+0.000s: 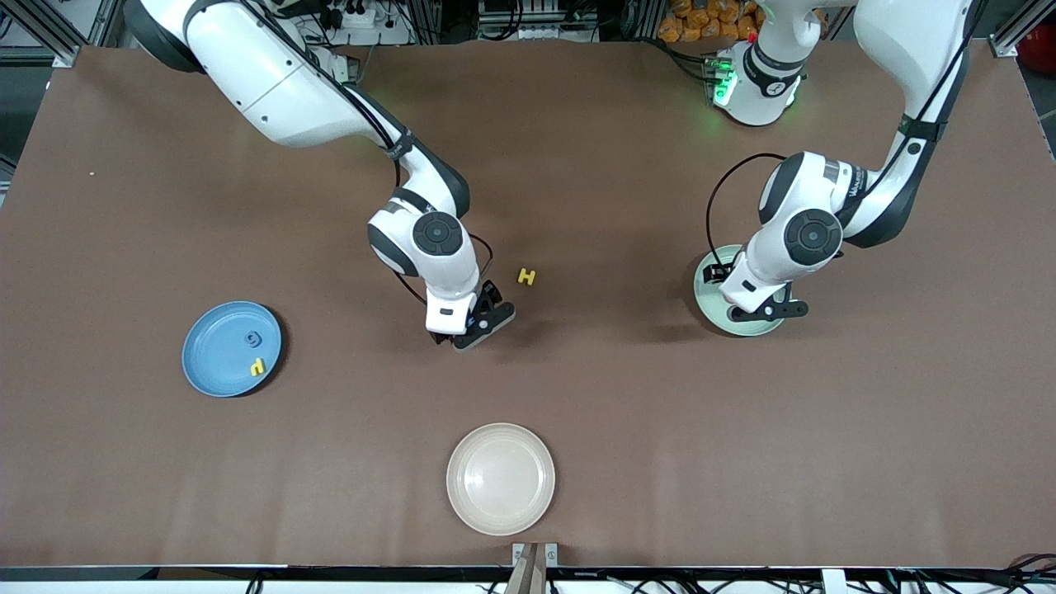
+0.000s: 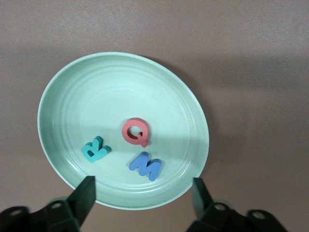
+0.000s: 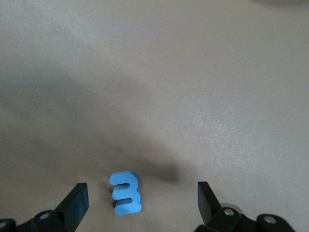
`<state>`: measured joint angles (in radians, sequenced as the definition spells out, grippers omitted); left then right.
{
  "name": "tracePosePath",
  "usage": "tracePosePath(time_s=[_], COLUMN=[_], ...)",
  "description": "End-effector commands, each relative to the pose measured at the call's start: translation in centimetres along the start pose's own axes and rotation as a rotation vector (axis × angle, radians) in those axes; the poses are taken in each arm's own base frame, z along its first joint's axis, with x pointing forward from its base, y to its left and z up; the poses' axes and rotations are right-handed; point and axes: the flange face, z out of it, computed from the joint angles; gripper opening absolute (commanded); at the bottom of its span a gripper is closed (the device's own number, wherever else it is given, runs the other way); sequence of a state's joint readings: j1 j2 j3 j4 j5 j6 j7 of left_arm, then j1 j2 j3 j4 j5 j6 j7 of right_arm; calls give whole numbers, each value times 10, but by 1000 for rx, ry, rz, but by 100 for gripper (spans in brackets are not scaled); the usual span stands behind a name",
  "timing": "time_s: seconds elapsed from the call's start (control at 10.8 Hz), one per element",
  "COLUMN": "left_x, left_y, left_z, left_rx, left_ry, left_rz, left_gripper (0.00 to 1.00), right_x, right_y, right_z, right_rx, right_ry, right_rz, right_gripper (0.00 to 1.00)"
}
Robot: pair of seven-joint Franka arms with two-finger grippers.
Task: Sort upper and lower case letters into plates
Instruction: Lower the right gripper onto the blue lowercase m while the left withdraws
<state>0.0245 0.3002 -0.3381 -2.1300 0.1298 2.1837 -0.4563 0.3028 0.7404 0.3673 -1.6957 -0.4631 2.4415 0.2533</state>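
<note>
In the mint green plate point(image 2: 72, 92) we see three letters: a salmon Q point(image 2: 135, 132), a teal R point(image 2: 95, 149) and a blue M point(image 2: 145, 166). The left gripper point(image 2: 144, 193) hangs over this plate with its fingers spread and holds nothing. Toward the right arm's end from the mint plate lies a yellow H point(image 1: 526, 276) on the table. Near it we find the right gripper point(image 3: 140, 199), fingers spread, low over a blue letter point(image 3: 126, 193). The blue plate point(image 1: 216, 363), still more toward that end, holds a yellow letter point(image 1: 257, 366) and a blue one point(image 1: 252, 338).

Left gripper point(image 2: 144, 193), right gripper point(image 3: 141, 199): jaws apart
</note>
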Motion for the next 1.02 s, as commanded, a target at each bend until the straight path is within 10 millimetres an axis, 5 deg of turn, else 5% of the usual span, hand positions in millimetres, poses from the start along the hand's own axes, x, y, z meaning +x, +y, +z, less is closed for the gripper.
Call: tracePosePath(time_s=[0.0,0.65,0.93], left_x=[-11,-39,-40], left_y=[21,165,172], left_z=[-5,-2,0], left_rx=[-20,-175,-170], left_ry=[21,50,51], left_rz=[-48,-358,-378], left_gripper=[100,100,100], right_x=[7,-2,-4], right_y=[-4,-5,-6], right_z=[-2,13,22], right_rx=[74,74,70], right_ry=[-8,-55,-64], right_rz=[-48,-68,-76], right_gripper=[100,100,100])
